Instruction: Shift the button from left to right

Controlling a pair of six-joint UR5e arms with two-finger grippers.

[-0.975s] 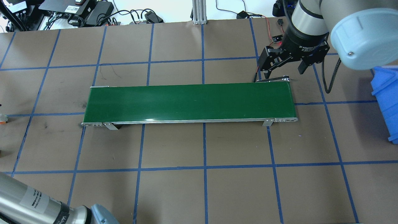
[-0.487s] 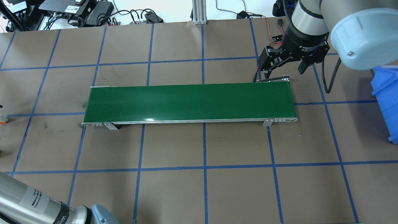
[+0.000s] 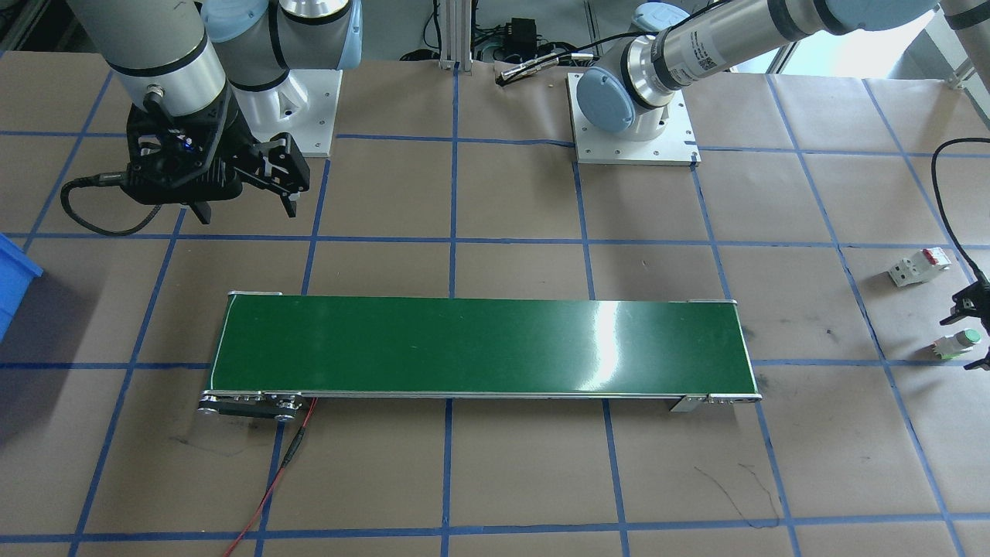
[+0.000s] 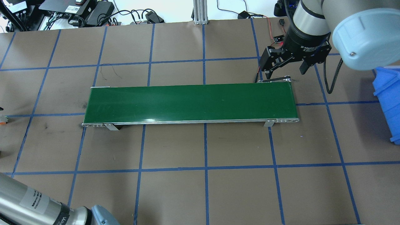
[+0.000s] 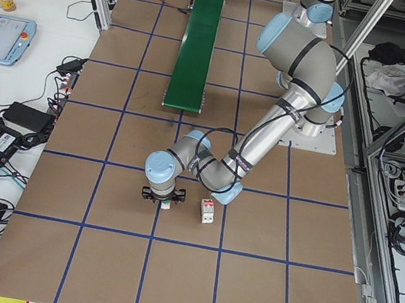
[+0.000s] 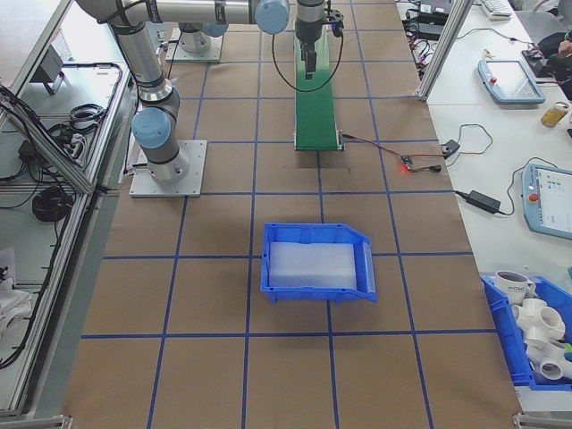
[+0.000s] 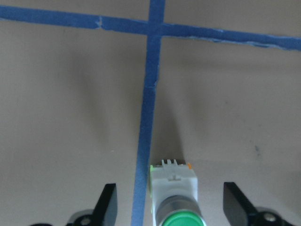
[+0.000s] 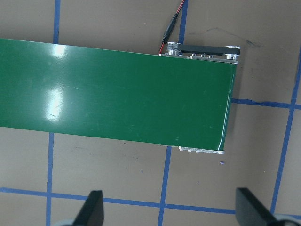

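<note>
The button (image 3: 957, 343) stands upright on the brown-papered desk (image 3: 510, 480), well beyond the left end of the green conveyor belt (image 3: 479, 346); in the front-facing view that puts it at about 3 o'clock from the belt, near the frame's right edge. Its green cap (image 7: 181, 221) points toward the wrist camera and its white boxy body (image 7: 172, 181) lies just right of a blue tape line (image 7: 146, 141).

The left pincer (image 7: 171, 207) stands spread around the button, one black finger at 9 o'clock of it and the other at 3 o'clock, both with clear desk showing between finger and button (neither pad touches it). In the exterior left view the left arm bends low over that spot, and a white breaker with a red part (image 5: 206, 211) sits just beside the button; in the front-facing view the same breaker (image 3: 918, 266) is at about 11 o'clock from it.

The right pincer (image 4: 286, 67) hangs high up near the belt's right end, its fingers spread and holding nothing. A blue bin (image 6: 318, 262) stands well past that end of the belt.
</note>
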